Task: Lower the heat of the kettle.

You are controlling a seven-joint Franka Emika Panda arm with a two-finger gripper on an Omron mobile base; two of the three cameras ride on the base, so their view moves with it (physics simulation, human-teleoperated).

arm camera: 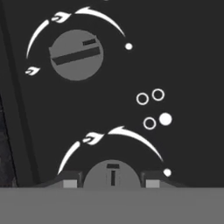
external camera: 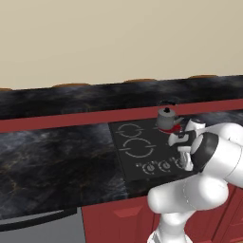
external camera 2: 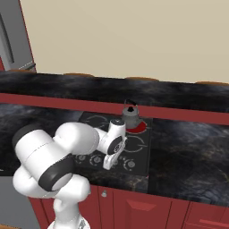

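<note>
The kettle (external camera: 166,117) sits on the stove's (external camera: 137,163) far right burner, which glows red (external camera 2: 139,127) beneath it, spout toward three o'clock from the left base camera. Along the stove's near edge runs a row of knobs. The gripper (arm camera: 112,178) is down over one knob (arm camera: 112,175), a fingertip at nine o'clock and one at three o'clock of it, spread wide enough to flank it; whether they touch it I cannot tell. Another knob (arm camera: 77,54) lies at eleven o'clock. Dark marbled countertop (external camera: 52,166) surrounds everything.
</note>
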